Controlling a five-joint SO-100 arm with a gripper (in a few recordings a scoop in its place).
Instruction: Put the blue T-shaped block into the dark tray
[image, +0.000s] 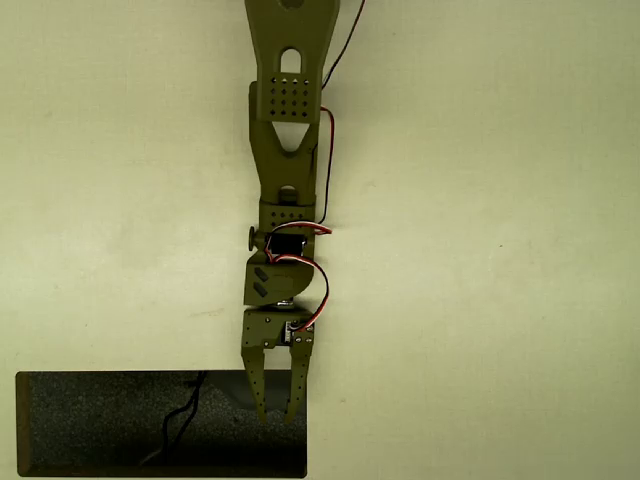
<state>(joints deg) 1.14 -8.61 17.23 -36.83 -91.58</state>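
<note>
Dark tray (90, 430) long axis horizontal; fingers (278, 415) above.

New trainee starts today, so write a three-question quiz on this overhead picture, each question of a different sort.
1. True or false: the pincer hangs over the right end of the dark tray.
2. What colour is the arm? A) olive green B) orange C) white
3. Fill in: the thin squiggly line lies on the tray's ____.

Key: 1 true; 2 A; 3 floor. The pincer's fingers stand slightly apart with nothing seen between them.
</note>
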